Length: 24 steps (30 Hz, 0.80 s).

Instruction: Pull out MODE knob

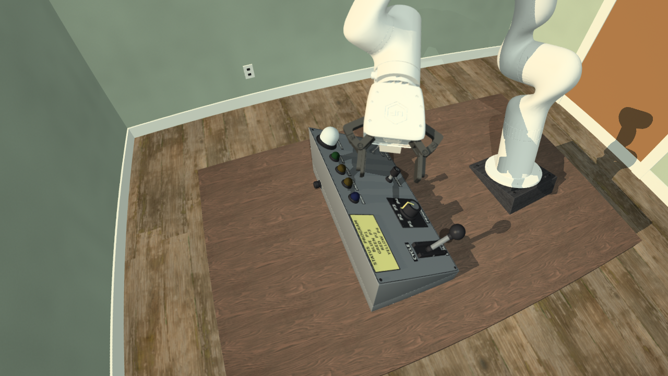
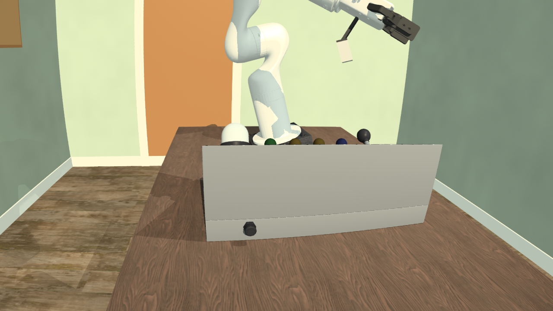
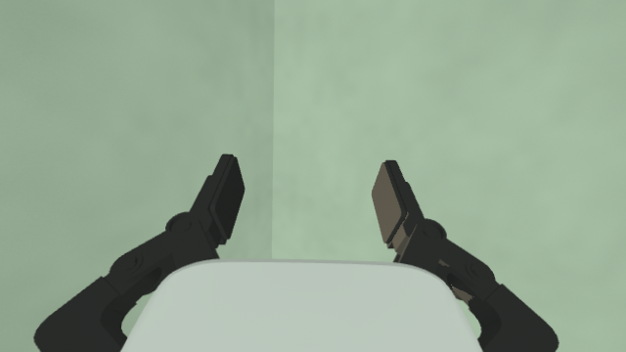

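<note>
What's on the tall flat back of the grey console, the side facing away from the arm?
One small black knob low on the console back, near its left end. The sloped control face is hidden here.

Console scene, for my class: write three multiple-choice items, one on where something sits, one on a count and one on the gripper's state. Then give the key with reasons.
1. Where is the white dome?
A) on the floor
B) at one end of the console's top panel
C) beside the arm's base

2. How many small coloured lights stand in the row next to it?
A) two
B) six
C) four

3. The gripper is:
A) open and empty
B) shut on the lever
C) shut on the dome

Key: B, the dome sits on the panel's end; C, one green, two amber and one blue; A, the fingers stand wide apart with only wall between them.
</note>
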Each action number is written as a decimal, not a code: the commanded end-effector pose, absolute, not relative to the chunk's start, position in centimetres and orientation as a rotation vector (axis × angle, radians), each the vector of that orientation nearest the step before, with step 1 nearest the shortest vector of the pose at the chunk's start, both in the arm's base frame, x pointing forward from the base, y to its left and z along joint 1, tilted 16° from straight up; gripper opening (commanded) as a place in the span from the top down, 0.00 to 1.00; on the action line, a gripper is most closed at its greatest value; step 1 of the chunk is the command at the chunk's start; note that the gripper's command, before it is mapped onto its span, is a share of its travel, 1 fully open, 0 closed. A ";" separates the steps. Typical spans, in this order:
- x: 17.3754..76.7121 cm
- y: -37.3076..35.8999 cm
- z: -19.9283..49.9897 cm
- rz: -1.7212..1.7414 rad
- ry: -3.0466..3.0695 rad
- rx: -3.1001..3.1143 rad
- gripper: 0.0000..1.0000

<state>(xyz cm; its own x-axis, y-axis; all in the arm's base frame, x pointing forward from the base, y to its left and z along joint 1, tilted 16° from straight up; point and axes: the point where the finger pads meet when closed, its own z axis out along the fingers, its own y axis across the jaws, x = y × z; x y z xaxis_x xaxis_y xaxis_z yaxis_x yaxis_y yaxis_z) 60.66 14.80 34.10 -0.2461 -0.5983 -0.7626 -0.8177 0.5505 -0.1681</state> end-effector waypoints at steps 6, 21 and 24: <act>61.4 13.4 35.8 0.424 2.086 -0.600 0.00; 61.0 9.4 36.5 0.557 2.122 0.130 0.00; 60.8 8.7 36.5 0.577 2.112 0.247 0.00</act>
